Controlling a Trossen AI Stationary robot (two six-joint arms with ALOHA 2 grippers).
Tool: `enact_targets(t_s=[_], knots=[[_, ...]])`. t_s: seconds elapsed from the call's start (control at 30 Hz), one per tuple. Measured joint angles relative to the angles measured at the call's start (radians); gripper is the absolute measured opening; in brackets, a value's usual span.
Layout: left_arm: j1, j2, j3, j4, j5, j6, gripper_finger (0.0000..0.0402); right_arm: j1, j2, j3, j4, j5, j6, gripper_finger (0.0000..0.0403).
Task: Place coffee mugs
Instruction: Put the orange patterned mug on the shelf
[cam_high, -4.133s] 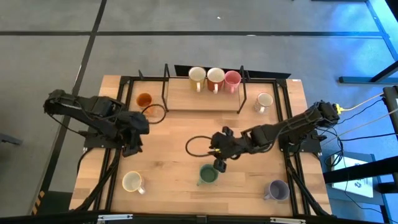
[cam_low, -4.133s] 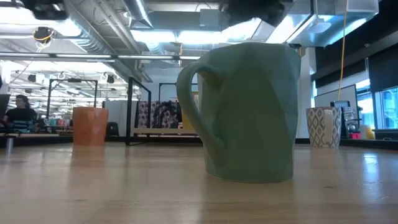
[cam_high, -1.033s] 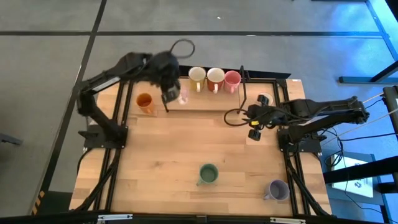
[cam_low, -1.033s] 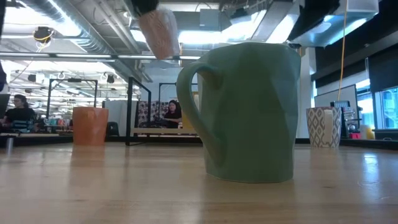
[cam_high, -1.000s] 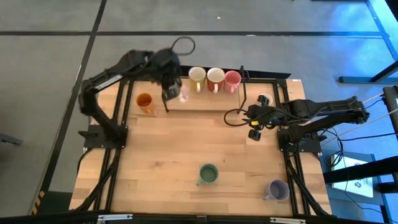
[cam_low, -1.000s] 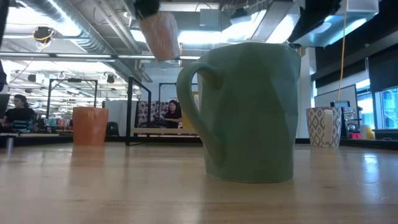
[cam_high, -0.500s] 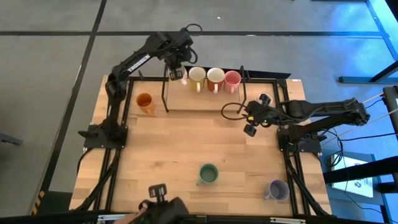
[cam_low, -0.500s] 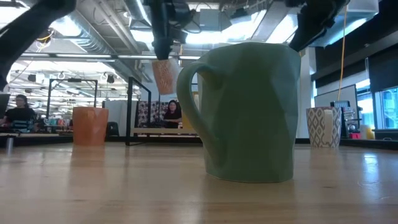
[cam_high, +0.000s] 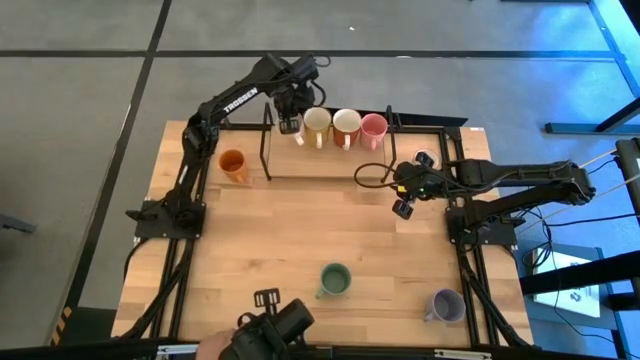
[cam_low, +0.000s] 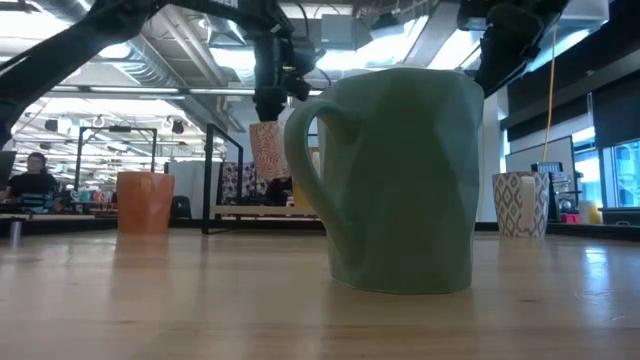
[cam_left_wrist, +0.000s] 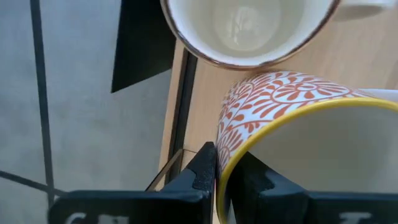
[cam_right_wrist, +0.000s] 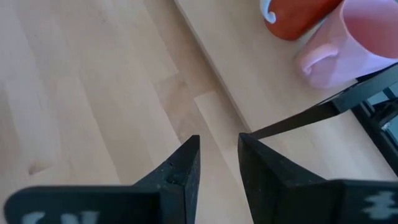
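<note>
My left gripper (cam_high: 292, 118) reaches to the far edge and is shut on a white coffee mug with an orange pattern and a yellow rim (cam_left_wrist: 286, 106). That mug hangs (cam_low: 266, 150) above the raised wooden shelf (cam_high: 330, 162), beside a cream mug (cam_high: 317, 124). A red-brown mug (cam_high: 347, 125) and a pink mug (cam_high: 373, 127) stand on the shelf in the same row. My right gripper (cam_high: 400, 203) hovers open over the table right of the shelf, with nothing between its fingers (cam_right_wrist: 186, 162). My left gripper pinches the patterned mug's wall at the yellow rim (cam_left_wrist: 225, 155). One finger (cam_left_wrist: 204, 163) is outside and the other (cam_left_wrist: 256, 179) inside the mug. The fingers come from above, pointing down. The mug hangs below them, slightly tilted and clear of the shelf.
An orange mug (cam_high: 232, 163) stands left of the shelf, a green mug (cam_high: 334, 280) near the middle front, a lavender mug (cam_high: 445, 305) front right. A patterned white mug (cam_high: 426, 159) sits behind my right arm. A dark device and a hand (cam_high: 268, 328) show at the near edge.
My left gripper has carried the patterned mug toward the table's far edge and a little right, up to the cream mug at the left end of the shelf row. A dark device with a hand has come in at the near edge.
</note>
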Motion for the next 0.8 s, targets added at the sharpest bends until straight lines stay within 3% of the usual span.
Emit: enact_targets(t_s=[0.33,0.47,0.8], knots=[[0.012,0.077,-0.002,0.007,-0.004,0.174,0.0020,0.001,0.000,0.000,0.023,0.000,-0.035,0.0097],[0.028,0.108,-0.002,0.009,0.057,0.182,0.0020,0.001,0.000,0.000,0.066,-0.035,-0.080,0.0097],[0.034,0.122,-0.003,0.042,0.047,0.269,0.0022,0.001,0.000,0.000,0.094,-0.052,-0.081,0.0097]])
